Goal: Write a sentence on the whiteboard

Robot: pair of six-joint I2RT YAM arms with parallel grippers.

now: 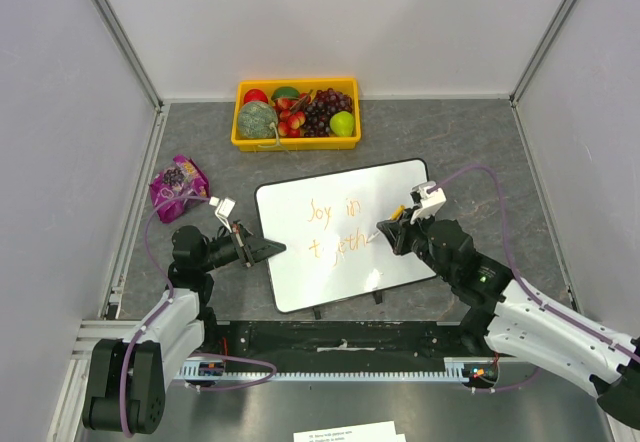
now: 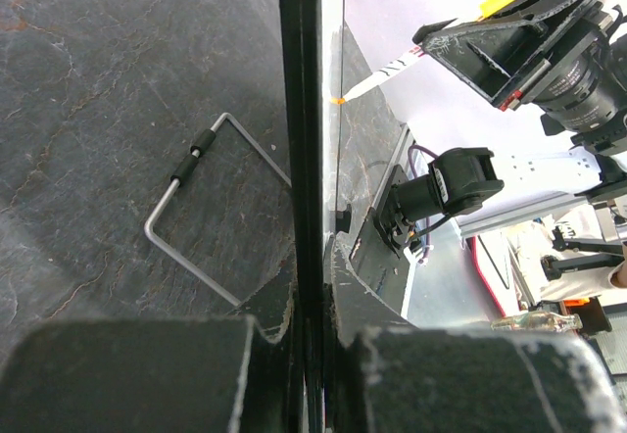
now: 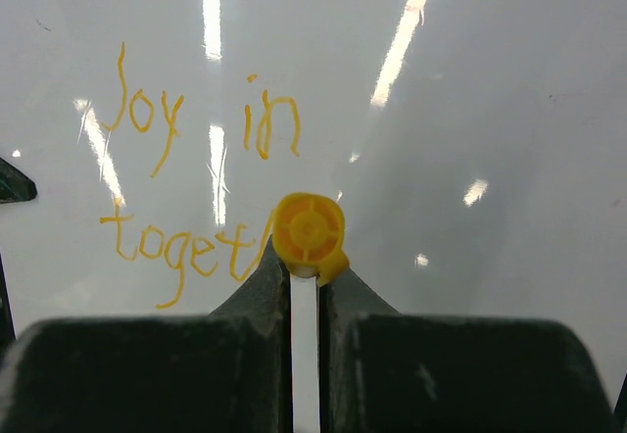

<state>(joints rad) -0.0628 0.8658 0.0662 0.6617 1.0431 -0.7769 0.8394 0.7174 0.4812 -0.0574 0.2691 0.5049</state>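
The whiteboard [image 1: 400, 187] lies tilted on the dark table, white with a thin black frame. The sentence [image 1: 335, 227] on it is in orange and reads "Joy in" over "togeth" [image 3: 186, 247]. My left gripper [image 1: 272, 249] is shut on the board's left edge, and the black frame [image 2: 312, 110] runs between its jaws [image 2: 313, 296]. My right gripper [image 1: 388, 232] is shut on a marker [image 1: 397, 212]. In the right wrist view its yellow end cap [image 3: 309, 229] sits above the fingers and the white barrel lies between them. The marker's orange tip [image 2: 338, 100] touches the board just after the last letter.
A yellow tray [image 1: 240, 122] of fruit stands at the back of the table. A purple bag [image 1: 177, 187] lies at the left near the wall. The board's wire stand [image 2: 211, 208] rests on the table under its left side. Enclosure walls close in three sides.
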